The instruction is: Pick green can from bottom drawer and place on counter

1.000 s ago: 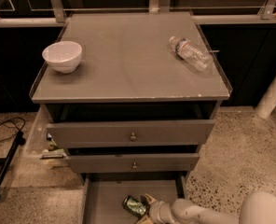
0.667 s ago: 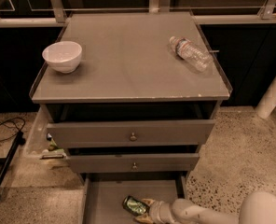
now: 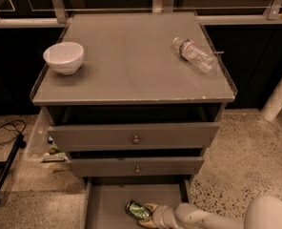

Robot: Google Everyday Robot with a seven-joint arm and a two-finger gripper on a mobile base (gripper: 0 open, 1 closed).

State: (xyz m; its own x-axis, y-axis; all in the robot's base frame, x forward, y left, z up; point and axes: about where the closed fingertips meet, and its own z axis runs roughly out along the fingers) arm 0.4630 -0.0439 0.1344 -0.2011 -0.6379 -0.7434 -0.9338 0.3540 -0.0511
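Observation:
The green can [image 3: 136, 209] lies on its side in the open bottom drawer [image 3: 107, 204], near the drawer's middle at the lower edge of the camera view. My gripper [image 3: 148, 213] reaches in from the lower right along the drawer floor and is right at the can's right end, touching or nearly touching it. My pale arm [image 3: 203, 218] stretches behind it to the right. The counter [image 3: 131, 61] is the cabinet's broad grey top above the drawers.
A white bowl [image 3: 63, 57] stands at the counter's left. A clear plastic water bottle [image 3: 194, 54] lies at its right. The two upper drawers [image 3: 135, 138] are partly pulled out above the bottom one. A black cable [image 3: 5, 130] lies on the floor at left.

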